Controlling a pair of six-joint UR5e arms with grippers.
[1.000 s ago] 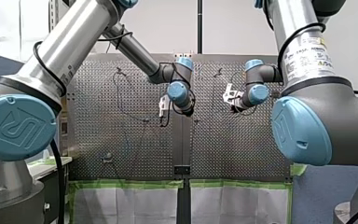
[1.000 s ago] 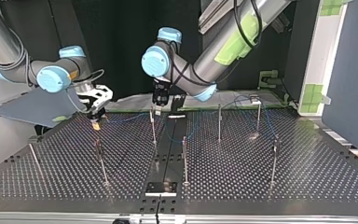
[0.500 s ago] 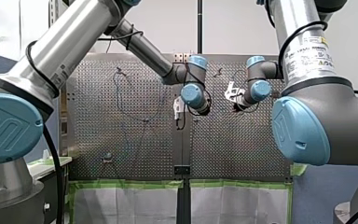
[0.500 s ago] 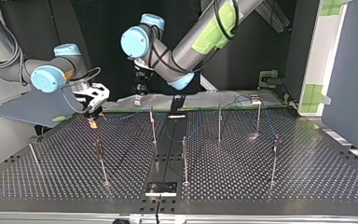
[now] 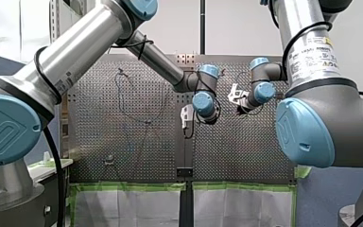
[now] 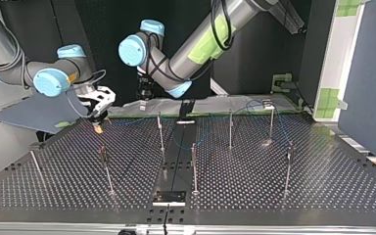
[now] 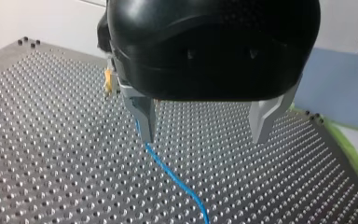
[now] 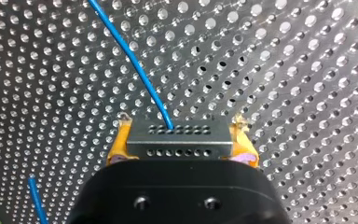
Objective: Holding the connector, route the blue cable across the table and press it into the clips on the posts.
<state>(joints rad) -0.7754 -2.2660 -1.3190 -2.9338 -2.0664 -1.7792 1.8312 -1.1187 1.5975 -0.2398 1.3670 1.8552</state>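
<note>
My right gripper [image 8: 182, 131] is shut with its yellow pads [image 8: 117, 142] on a grey connector [image 8: 177, 138]. The blue cable [image 8: 135, 65] leaves the connector and runs ahead over the perforated table. In the top view this gripper [image 6: 98, 126] hangs low over the table's back left part, and the cable [image 6: 129, 122] trails to the right toward a thin post [image 6: 160, 131]. My left gripper [image 7: 203, 136] is open with nothing between its metal fingers [image 7: 142, 116], above the blue cable [image 7: 172, 176]. It hovers at the table's back edge [image 6: 143, 105], right of my right gripper.
Several thin upright posts stand across the perforated table [image 6: 323, 186], among them ones at the middle [image 6: 194, 166], right [image 6: 288, 169] and left front [image 6: 106, 171]. A black rail [image 6: 176, 161] runs down the table's centre. More blue cable [image 6: 254, 105] loops at the back right.
My left arm has swung toward my right gripper, leftward in the top view and rightward in the front view. My right gripper has barely moved and keeps the connector.
</note>
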